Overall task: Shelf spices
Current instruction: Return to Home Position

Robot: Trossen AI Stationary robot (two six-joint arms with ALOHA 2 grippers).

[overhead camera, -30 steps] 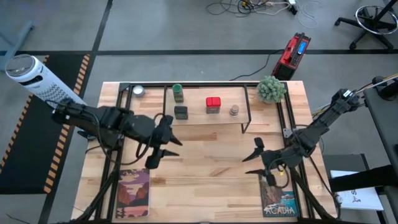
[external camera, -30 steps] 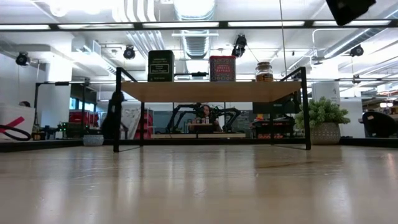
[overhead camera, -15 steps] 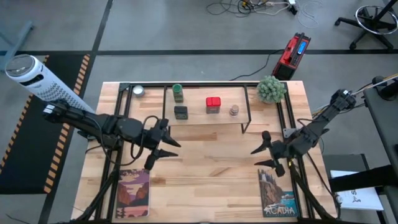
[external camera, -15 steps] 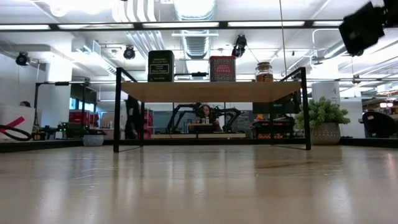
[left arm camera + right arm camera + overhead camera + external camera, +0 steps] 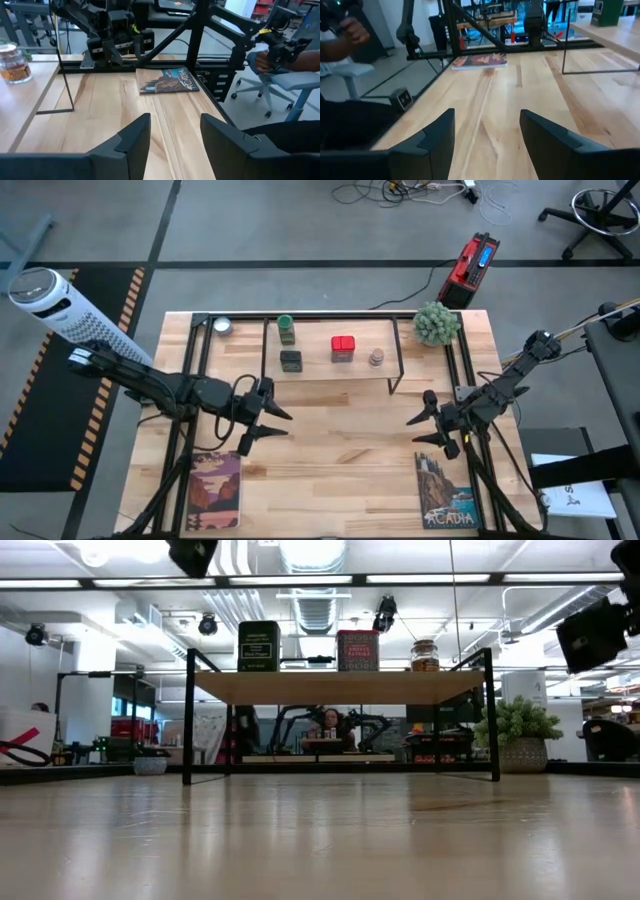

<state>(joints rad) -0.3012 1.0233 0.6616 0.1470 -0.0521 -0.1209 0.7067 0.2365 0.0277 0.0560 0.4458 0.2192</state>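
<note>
In the high view, the shelf (image 5: 312,345) stands at the back of the counter (image 5: 340,460) with all four spices on its board. The green-capped bottle (image 5: 286,329) has the dark grey jar (image 5: 291,361) just in front of it, the red tin (image 5: 343,348) sits at mid-board, and the beige jar (image 5: 377,358) is toward the right end. The left jaws and the right jaws both hang spread and empty over bare wood, well apart from the shelf. The low view shows the dark grey jar (image 5: 258,646), red tin (image 5: 358,650) and beige jar (image 5: 425,655) upright in a row on the board; the bottle cannot be made out behind the jar. In the left wrist view the fingers (image 5: 132,142) are parted with nothing between them, and the beige jar (image 5: 11,62) stands at the board's end. The right wrist view shows its fingers (image 5: 437,135) likewise parted over bare counter. All four spices look light and rigid. Should any need resetting, the flat-sided tin and jar probably suit a squeeze across opposite faces. The round beige jar, seemingly glass, looks slippery and breakable, so it calls for a gentle hold at mid-body. The taller bottle may tip, so it is best held below its cap.
</note>
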